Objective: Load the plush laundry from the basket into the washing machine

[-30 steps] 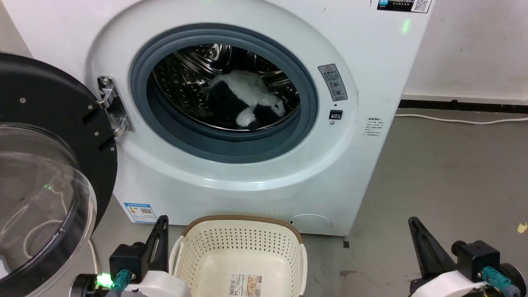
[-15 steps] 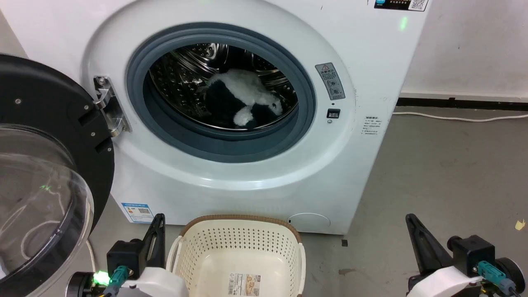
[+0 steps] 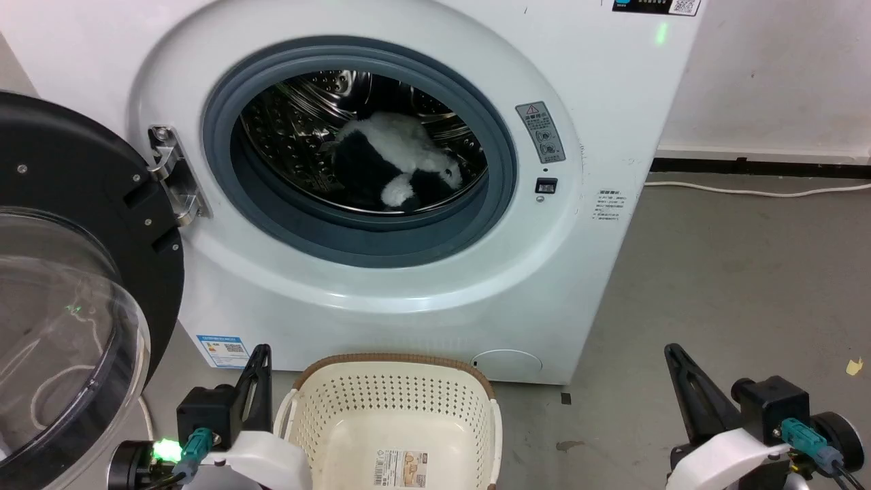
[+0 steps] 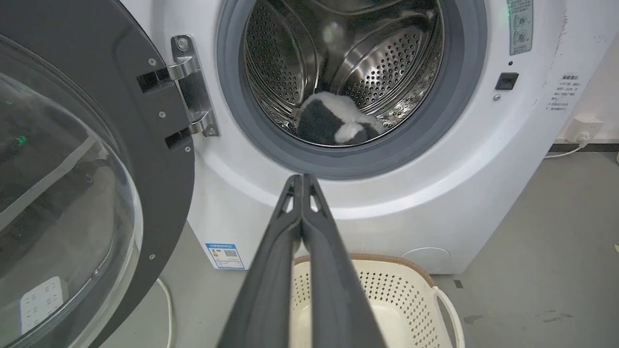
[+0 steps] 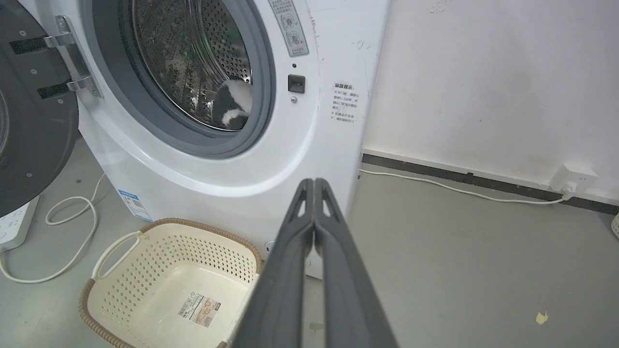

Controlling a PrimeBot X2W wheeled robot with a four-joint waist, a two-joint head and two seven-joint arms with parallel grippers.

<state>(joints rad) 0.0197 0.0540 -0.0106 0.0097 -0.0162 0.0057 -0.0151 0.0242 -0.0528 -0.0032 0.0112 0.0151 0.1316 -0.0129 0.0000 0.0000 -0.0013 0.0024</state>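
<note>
Okay, left pincer: both fingers pressed together, nothing between them. Right pincer: same, tips touching, nothing held.

Plush laundry lies inside the washing machine, on the lower part of the steel drum, ahead of and above the left pincer, well apart from both pincers. It sits behind the grey door seal; black and white fur shows, face not clear.

Basket stands on the floor against the machine's front, just beside the left pincer on its right side, between the two pincers and nearer the left one. No laundry in it, just a label on its bottom. Whether the left pincer touches the basket, cannot tell.

Door hangs wide open to the left of the left pincer, clear dome facing out.

Right pincer is low over bare floor, well apart from the basket, right of the machine's front. White cable runs along the wall foot ahead of it.
</note>
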